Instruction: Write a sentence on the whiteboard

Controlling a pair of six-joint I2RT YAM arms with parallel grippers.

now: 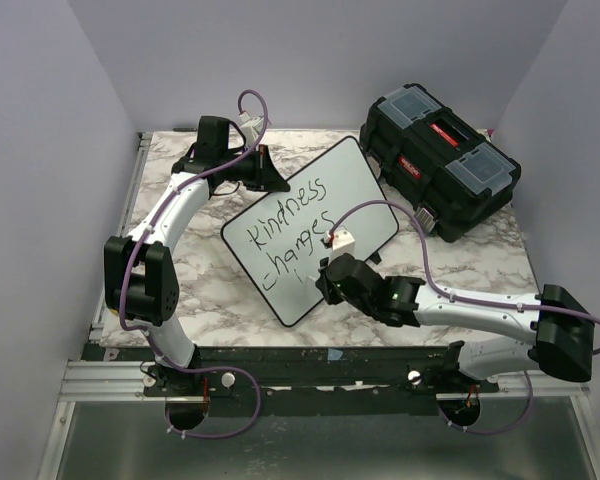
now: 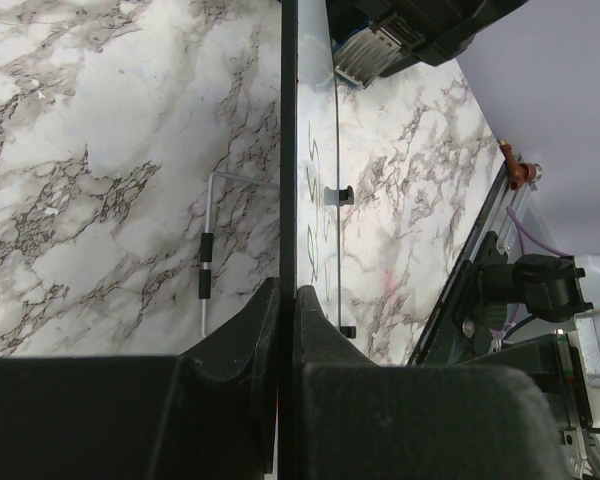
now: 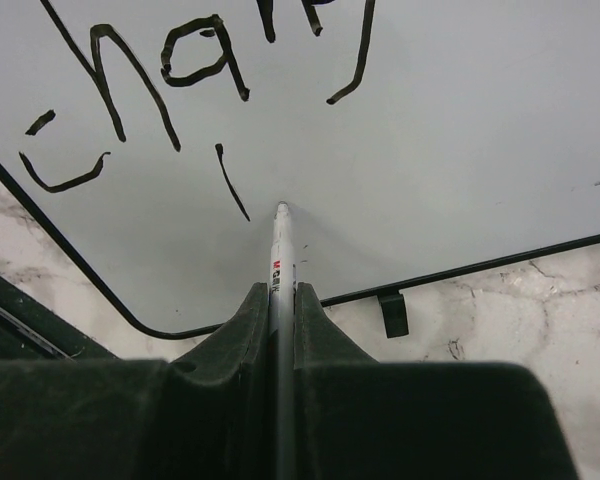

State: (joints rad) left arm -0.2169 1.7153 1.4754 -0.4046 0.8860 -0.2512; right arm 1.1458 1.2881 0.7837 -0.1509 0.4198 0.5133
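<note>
Right end effector (image 3: 282,292) clamps marker (image 3: 281,238) — tip at whiteboard (image 3: 460,120).

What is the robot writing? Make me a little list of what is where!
whiteboard: on the marble table
sentence: reads "Kindness changes", with one short stroke under it
left gripper: shut on the whiteboard's edge
right gripper: shut on a marker, tip at the board just right of the stroke
toolbox: black, lid closed, beside the board's far right corner
</note>
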